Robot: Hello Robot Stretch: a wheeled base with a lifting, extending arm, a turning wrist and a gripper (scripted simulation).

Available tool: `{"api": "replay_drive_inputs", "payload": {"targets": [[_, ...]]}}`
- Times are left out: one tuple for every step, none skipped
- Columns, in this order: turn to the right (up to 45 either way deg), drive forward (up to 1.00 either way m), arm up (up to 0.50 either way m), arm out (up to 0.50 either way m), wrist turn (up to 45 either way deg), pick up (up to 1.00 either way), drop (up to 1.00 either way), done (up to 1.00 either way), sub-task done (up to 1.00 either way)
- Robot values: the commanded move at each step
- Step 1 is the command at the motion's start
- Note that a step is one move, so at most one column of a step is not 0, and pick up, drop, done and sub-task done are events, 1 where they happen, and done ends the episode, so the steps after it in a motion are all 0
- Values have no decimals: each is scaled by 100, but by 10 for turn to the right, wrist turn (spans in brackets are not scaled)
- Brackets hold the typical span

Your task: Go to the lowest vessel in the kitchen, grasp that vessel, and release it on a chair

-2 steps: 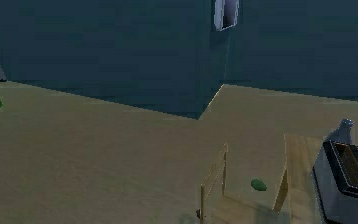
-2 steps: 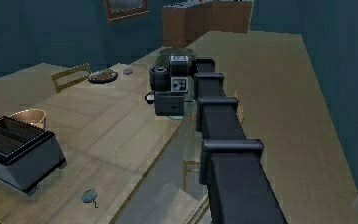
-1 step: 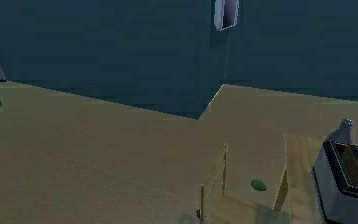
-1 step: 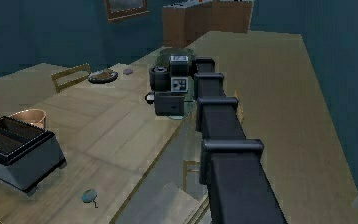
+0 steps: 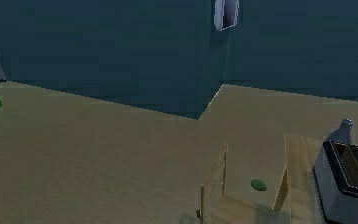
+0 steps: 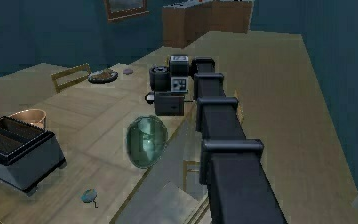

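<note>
A translucent green rounded vessel [image 6: 145, 140] stands on the pale wooden table [image 6: 77, 115], close to its near edge and just left of the arm. The arm's dark square bar [image 6: 222, 140] rises from the bottom edge to two white marked squares [image 6: 167, 100]. Left of them is my gripper [image 6: 148, 86], above the tabletop; I cannot make out its far end, so I cannot tell whether it holds anything. A wooden chair back [image 6: 70, 75] stands at the table's far side. Another wooden chair [image 5: 217, 185] shows low in the forward view.
A dark boxy appliance [image 6: 22, 150] and a brownish bowl [image 6: 27, 118] sit on the table's left, a flat dish [image 6: 104, 75] farther out. Kitchen cabinets [image 6: 207, 15] line the far wall. The forward view has dark teal walls, a jutting corner [image 5: 202, 100], open wooden floor.
</note>
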Motion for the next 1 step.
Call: {"api": "replay_drive_inputs", "payload": {"targets": [[0, 0, 0, -10, 0, 0, 0, 0, 0]]}}
